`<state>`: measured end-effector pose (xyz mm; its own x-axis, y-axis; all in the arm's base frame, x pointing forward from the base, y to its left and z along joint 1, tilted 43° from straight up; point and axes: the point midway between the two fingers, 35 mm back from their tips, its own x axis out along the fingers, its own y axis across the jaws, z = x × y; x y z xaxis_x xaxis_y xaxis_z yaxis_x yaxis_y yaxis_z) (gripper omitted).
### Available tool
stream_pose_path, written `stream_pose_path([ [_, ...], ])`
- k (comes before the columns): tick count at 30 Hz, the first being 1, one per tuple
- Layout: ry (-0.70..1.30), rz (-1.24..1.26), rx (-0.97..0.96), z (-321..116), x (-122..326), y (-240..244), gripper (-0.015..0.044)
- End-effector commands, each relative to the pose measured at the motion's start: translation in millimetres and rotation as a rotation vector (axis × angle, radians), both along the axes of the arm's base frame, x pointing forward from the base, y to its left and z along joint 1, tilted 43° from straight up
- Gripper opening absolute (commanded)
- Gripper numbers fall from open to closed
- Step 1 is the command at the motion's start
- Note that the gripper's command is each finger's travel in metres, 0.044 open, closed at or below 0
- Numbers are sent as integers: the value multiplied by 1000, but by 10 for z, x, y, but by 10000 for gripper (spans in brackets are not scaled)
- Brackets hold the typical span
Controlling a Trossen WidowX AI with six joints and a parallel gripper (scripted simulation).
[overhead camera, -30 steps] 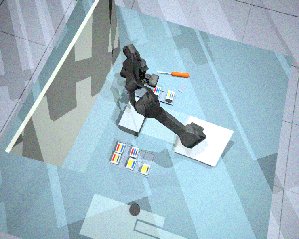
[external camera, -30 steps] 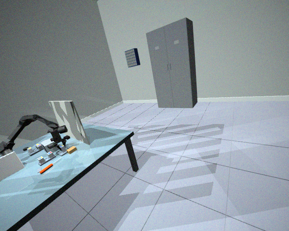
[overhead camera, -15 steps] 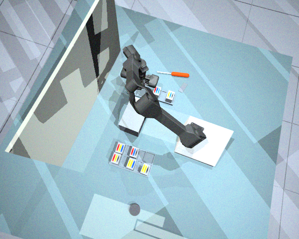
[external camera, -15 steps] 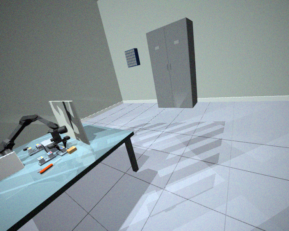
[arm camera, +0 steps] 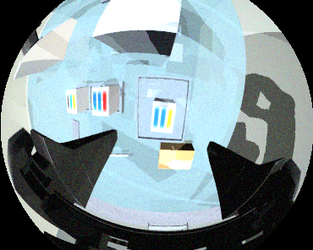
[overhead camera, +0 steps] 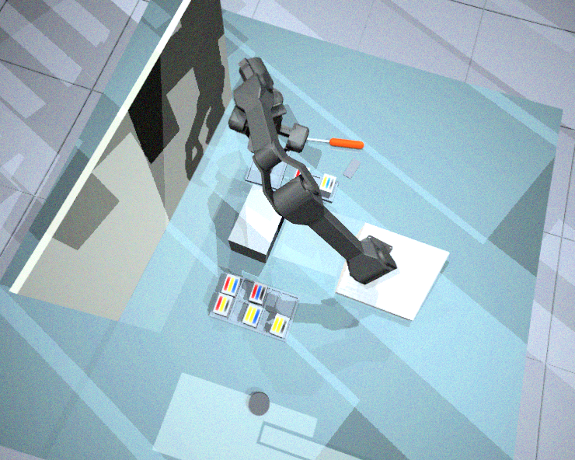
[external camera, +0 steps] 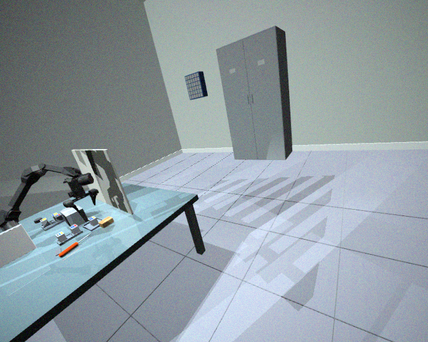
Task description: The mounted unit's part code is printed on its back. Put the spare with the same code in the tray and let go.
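Note:
My gripper (overhead camera: pixel 267 129) (external camera: pixel 89 211) (arm camera: pixel 163 141) is open and empty, above the tray. A spare with two blue stripes and one yellow stripe (external camera: pixel 93 220) (arm camera: pixel 162 118) stands inside the shallow grey tray (overhead camera: pixel 256 175) (arm camera: pixel 140 107), clear of both fingers; the arm hides it in the top view. A white box (overhead camera: pixel 256 220) (external camera: pixel 72 216) (arm camera: pixel 137 14) stands beside the tray. I cannot tell whether it is the mounted unit, and no code shows on its visible faces. Two striped spares, one (overhead camera: pixel 328 182) (external camera: pixel 61 236) (arm camera: pixel 72 101) and another (external camera: pixel 74 228) (arm camera: pixel 101 101), stand at a small rack.
A larger rack (overhead camera: pixel 239 320) holds several striped spares. An orange-yellow block (external camera: pixel 106 221) (arm camera: pixel 175 157) lies close beside the tray. An orange screwdriver (overhead camera: pixel 346 143) (external camera: pixel 68 249) lies past the small rack. A tall panel (overhead camera: pixel 144 191) (external camera: pixel 103 178) stands near the arm.

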<state>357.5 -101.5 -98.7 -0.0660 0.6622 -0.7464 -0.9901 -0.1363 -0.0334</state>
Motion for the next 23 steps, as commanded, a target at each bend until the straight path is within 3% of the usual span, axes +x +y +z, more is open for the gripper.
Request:
stream_pose_path([
  [1,1,8,0,131,-10,-94,440],
  [23,-11,-7,-5,160,11,-131,440],
])
